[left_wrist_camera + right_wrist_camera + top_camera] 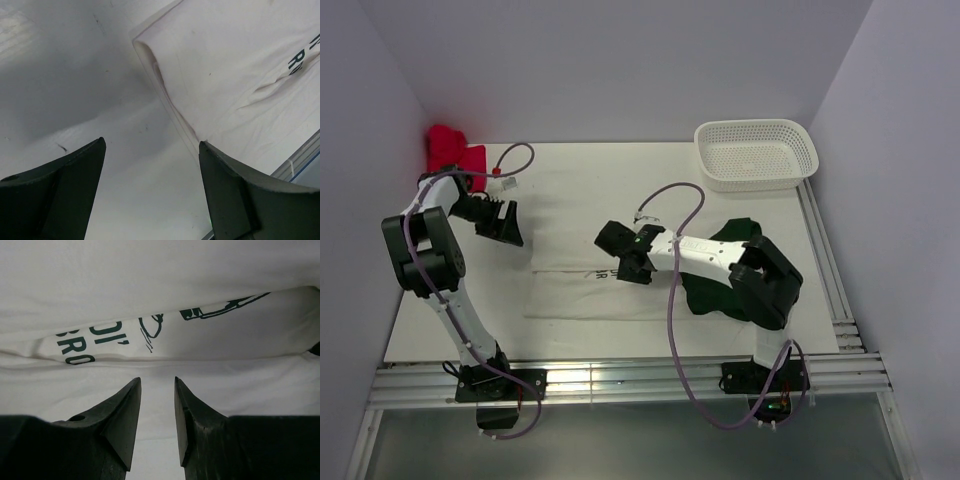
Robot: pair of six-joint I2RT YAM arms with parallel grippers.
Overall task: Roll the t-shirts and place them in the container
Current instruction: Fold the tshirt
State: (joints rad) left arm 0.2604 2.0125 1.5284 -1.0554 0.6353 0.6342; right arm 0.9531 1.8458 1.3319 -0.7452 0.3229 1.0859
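The right tool (157,379) has its two dark fingers drawn close, with only a narrow gap between the tips. No cloth can be made out in that gap. It hangs low over the off-white cloth t-shirt with dark green printed lettering (570,290), pointing at a long fold that runs crosswise just ahead of the tips. The lettering and a small line graphic lie beyond that fold. This shirt is spread as a flat, wide band on the white counter (580,180), near its front-middle.

The plain dark green t-shirt (700,298) lies bunched just beside the band's right end, partly under the right arm.

The left tool (152,141) stands wide open and empty above bare counter, and the off-white shirt's folded left edge lies just beyond its right finger.
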